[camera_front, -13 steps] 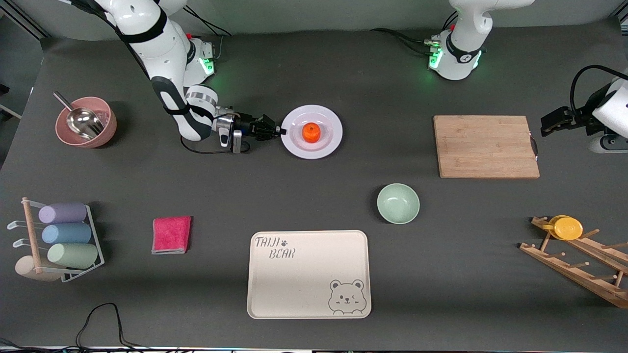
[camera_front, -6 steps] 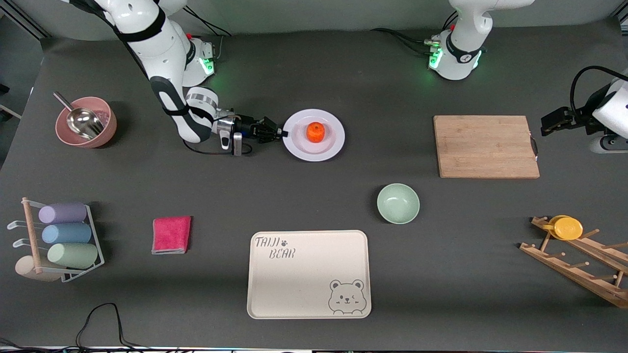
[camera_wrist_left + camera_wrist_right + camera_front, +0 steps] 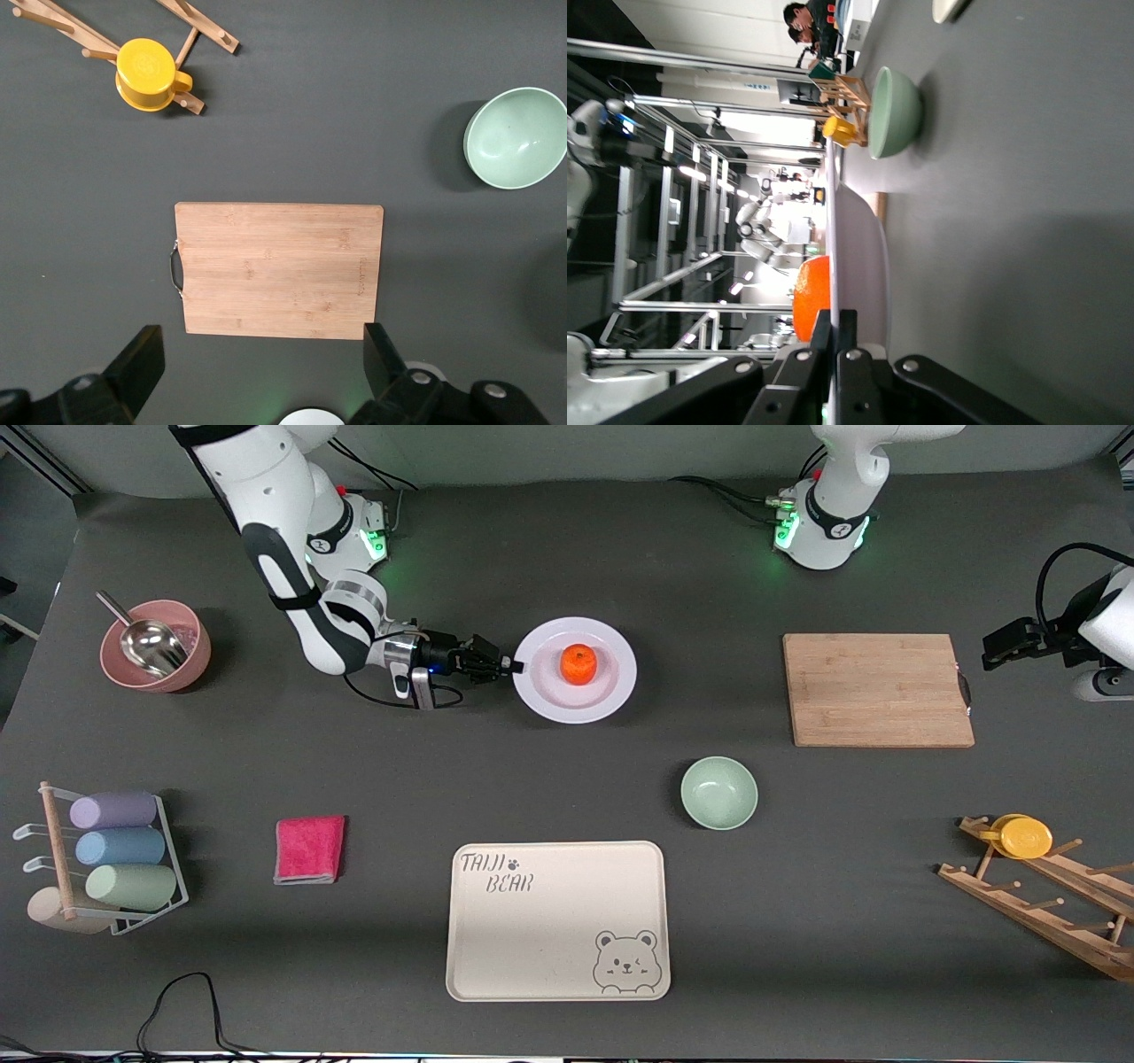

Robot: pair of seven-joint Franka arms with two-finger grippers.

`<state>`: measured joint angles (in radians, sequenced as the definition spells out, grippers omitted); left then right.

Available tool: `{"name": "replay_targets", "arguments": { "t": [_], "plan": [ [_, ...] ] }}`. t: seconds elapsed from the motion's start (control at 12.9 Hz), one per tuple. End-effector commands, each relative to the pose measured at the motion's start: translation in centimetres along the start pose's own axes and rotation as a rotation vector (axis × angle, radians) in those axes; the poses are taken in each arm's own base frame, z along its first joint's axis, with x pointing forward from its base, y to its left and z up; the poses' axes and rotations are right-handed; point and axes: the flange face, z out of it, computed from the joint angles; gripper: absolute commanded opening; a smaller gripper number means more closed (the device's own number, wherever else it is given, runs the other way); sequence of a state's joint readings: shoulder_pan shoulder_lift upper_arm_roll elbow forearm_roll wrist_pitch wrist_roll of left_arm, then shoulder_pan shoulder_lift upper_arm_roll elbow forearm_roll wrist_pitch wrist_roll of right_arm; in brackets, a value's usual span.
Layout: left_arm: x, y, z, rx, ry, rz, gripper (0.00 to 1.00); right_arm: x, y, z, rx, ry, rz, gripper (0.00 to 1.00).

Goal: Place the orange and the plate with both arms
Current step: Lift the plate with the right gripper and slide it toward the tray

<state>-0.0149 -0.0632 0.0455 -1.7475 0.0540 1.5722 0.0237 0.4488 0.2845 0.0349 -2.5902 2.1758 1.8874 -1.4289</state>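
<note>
Fingers of the right gripper [image 3: 507,664] clenched on the rim of the plate [image 3: 611,691], which carries the orange [image 3: 578,664] just ahead of them. Since a second ago the plate has been lifted higher above the table. The left gripper [image 3: 257,376] waits above the board, fingers released.

plate [image 3: 611,691] with orange [image 3: 578,664] lifted higher above the table, carried by right pincer [image 3: 511,665]
</note>
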Motion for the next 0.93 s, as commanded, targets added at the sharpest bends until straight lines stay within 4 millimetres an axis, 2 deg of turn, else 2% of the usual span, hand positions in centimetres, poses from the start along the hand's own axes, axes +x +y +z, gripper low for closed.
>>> {"name": "replay_targets", "arguments": {
  "t": [0.0,0.08,0.16,0.23,0.54,0.85],
  "plan": [
    [-0.8,0.0,0.3,-0.003,0.003,-0.011,1.0,2.2,-4.1,-2.4,0.006,-0.034,0.042,0.0],
    [-0.8,-0.6,0.2,-0.011,0.006,-0.023,1.0,3.6,-4.4,-3.7,-0.013,-0.064,0.048,0.0],
    [-0.9,-1.4,0.2,-0.018,0.008,-0.038,1.0,5.0,-4.8,-4.0,-0.019,-0.076,0.043,0.0],
    [-0.9,-1.4,0.2,-0.023,0.01,-0.037,1.0,6.4,-5.0,-4.0,-0.02,-0.063,0.042,0.0],
    [-0.9,-1.5,0.2,-0.023,0.009,-0.039,1.0,13.7,-5.9,-1.3,-0.033,-0.015,0.079,0.0],
    [-1.2,-1.5,-0.1,-0.024,0.008,-0.039,1.0,23.7,-5.3,0.2,-0.047,-0.008,0.073,0.0]
  ]
}}
